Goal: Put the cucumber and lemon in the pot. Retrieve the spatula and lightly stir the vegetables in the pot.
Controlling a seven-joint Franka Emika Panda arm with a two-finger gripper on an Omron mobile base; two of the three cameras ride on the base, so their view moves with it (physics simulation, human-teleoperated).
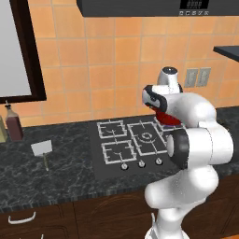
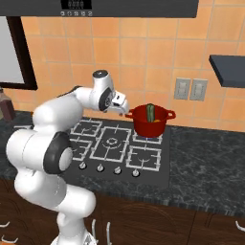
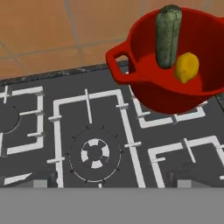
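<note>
Burner grates (image 3: 94, 131) front pot (image 3: 175, 83) (cucumber (image 3: 168, 35), lemon (image 3: 187, 67) inside).

No text, label, brand or number can be read in any view. The dark hood panel (image 2: 76, 5) at the upper left of the right base view, and at the upper right of the left base view, carries a small display with pale digits and a row of button marks beneath; these are too small and blurred to read.
</note>
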